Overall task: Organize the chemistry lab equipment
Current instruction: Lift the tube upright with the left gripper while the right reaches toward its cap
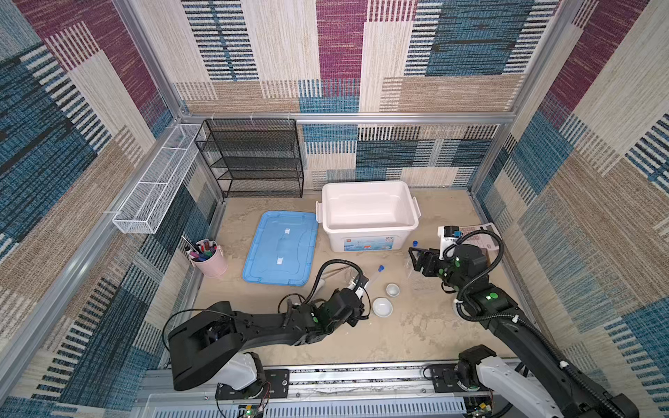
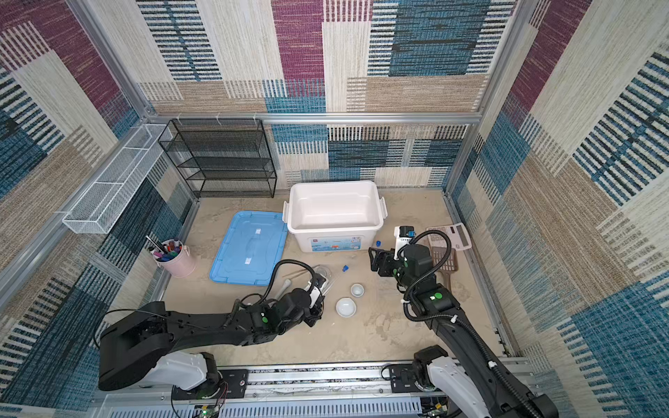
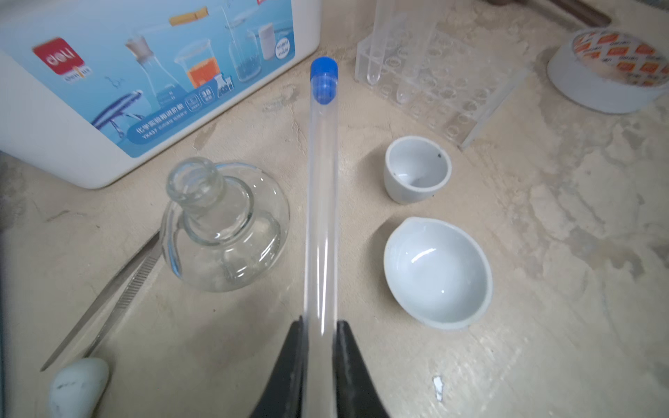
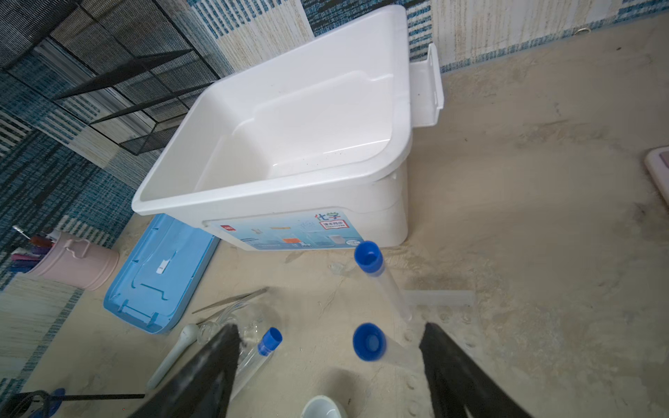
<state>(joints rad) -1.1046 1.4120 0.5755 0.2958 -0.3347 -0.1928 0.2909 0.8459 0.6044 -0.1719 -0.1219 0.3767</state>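
Note:
My left gripper (image 3: 320,323) is shut on the bottom end of a clear blue-capped test tube (image 3: 322,202), which points toward the white bin; its cap shows in both top views (image 1: 381,268) (image 2: 345,268). Beside the tube lie a small glass flask (image 3: 224,224), tweezers (image 3: 108,296), a white pestle (image 3: 78,387), a small white cup (image 3: 418,168) and a shallow white dish (image 3: 438,269). My right gripper (image 4: 330,327) hangs open above the clear rack (image 4: 438,298). Two capped tubes (image 4: 368,258) (image 4: 369,342) stand in the rack.
The open white bin (image 1: 369,231) stands at the back, with its blue lid (image 1: 280,248) flat to its left. A pink pen cup (image 1: 208,258) is far left. A calculator (image 2: 450,235) and a brown scoop (image 2: 447,264) lie at the right, and a tape roll (image 3: 608,72) sits near the rack.

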